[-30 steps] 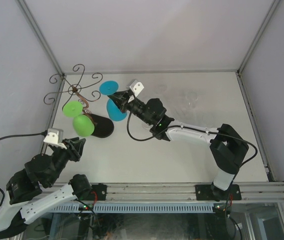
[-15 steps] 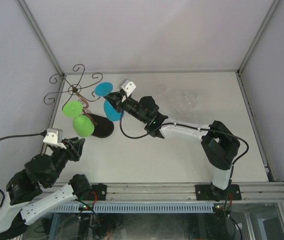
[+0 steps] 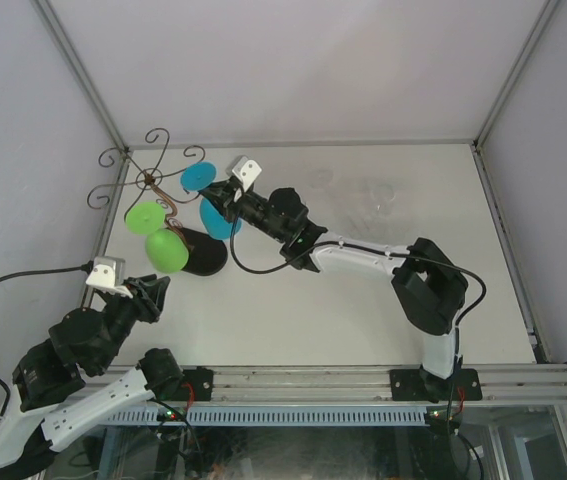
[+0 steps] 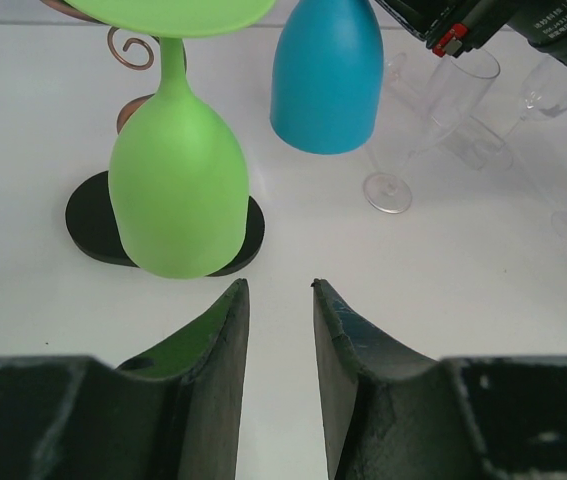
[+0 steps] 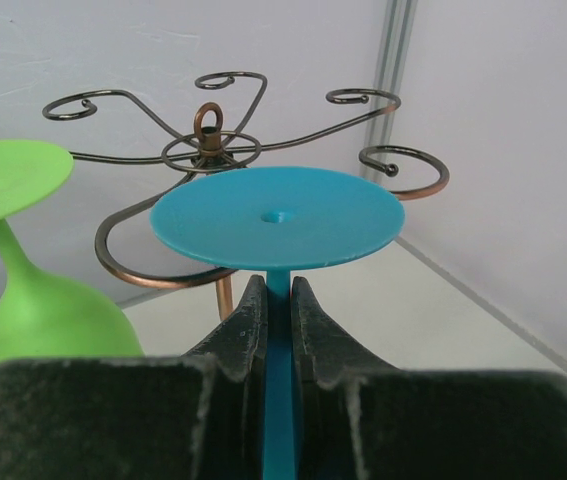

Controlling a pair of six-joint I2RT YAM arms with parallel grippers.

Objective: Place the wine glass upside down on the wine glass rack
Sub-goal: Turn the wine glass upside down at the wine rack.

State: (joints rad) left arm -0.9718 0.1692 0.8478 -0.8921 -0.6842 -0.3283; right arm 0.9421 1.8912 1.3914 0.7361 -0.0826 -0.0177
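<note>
Above the white table point(image 3: 363, 300), the right gripper point(image 5: 275, 297) clamps the stem of the upturned blue glass point(image 5: 278, 218) just right of the rack point(image 5: 207, 138) (left gripper point(image 4: 277, 292) narrowly parted, empty); slide the stem level into a free curl.

A robotics lab test cell: a white desk point(image 3: 293, 320) boxed in by plain grey panels point(image 3: 293, 70) and aluminium struts point(image 3: 73, 60), with a slotted mounting rail point(image 3: 313, 380).
</note>
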